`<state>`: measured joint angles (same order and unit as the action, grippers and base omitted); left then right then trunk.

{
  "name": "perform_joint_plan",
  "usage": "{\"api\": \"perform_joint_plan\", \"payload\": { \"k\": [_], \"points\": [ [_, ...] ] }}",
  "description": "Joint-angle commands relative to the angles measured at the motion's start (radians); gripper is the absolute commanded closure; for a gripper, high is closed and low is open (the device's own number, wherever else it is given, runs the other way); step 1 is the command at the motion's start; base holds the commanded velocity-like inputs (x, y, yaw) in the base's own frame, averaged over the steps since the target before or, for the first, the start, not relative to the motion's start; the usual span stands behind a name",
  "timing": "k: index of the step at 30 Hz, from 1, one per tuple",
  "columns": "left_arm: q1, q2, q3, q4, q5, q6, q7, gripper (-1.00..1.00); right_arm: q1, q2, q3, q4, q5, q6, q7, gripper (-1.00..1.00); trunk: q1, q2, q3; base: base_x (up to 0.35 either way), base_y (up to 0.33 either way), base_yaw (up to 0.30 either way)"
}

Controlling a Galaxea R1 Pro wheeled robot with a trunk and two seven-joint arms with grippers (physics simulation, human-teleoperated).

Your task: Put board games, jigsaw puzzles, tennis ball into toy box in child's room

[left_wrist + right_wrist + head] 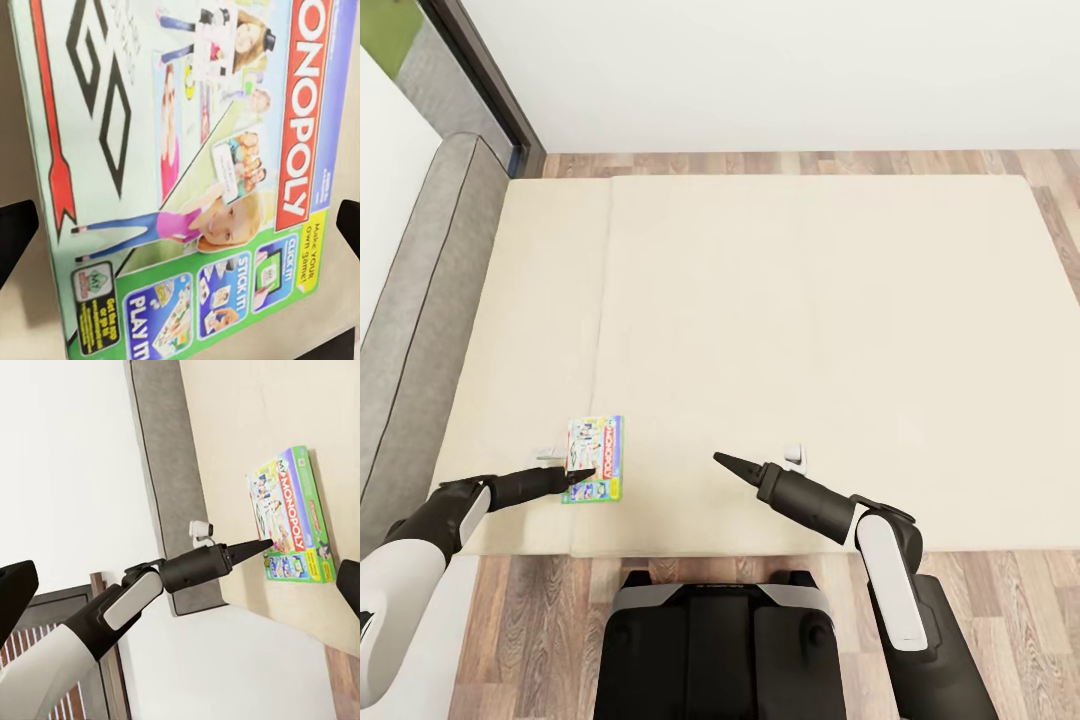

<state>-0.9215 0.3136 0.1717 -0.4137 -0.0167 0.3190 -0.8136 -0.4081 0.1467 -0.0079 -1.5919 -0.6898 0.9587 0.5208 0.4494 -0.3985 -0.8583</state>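
The left gripper (582,474) is held right over the Monopoly box (596,458), w/ fingers spread wide on both sides, nothing gripped. The box lies flat on the bed (810,330), near its front edge. The right gripper (722,461) is empty, well apart from the box; open or closed can't be told. The flat box could be pushed, not picked up, if squeezed badly.

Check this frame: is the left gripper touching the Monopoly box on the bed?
Cannot tell. In the head view the left gripper overlaps the Monopoly box, but height is unreadable; the left wrist view shows both fingertips wide of the box, no contact visible.
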Motion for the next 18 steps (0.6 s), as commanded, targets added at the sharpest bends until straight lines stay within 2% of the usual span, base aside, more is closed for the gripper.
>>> {"api": "perform_joint_plan", "payload": {
  "k": [1, 8, 18],
  "points": [
    [0.000, -0.001, 0.006, -0.001, -0.002, 0.009, -0.005, -1.00, 0.000, 0.001, -0.001, 0.000, 0.003, 0.005, 0.004, -1.00, 0.001, -0.002, -0.001, 0.000, -0.005, 0.000],
    [0.000, -0.001, 0.006, -0.001, -0.002, 0.009, -0.005, -1.00, 0.000, 0.002, -0.001, 0.000, 0.003, 0.005, 0.004, -1.00, 0.001, -0.002, -0.001, 0.000, -0.152, 0.000],
    [0.000, -0.001, 0.006, -0.001, -0.002, 0.009, -0.006, -1.00, 0.000, 0.002, -0.001, 0.000, 0.003, 0.005, 0.004, -1.00, 0.001, -0.002, -0.001, 0.000, -0.086, 0.000]
  ]
}}
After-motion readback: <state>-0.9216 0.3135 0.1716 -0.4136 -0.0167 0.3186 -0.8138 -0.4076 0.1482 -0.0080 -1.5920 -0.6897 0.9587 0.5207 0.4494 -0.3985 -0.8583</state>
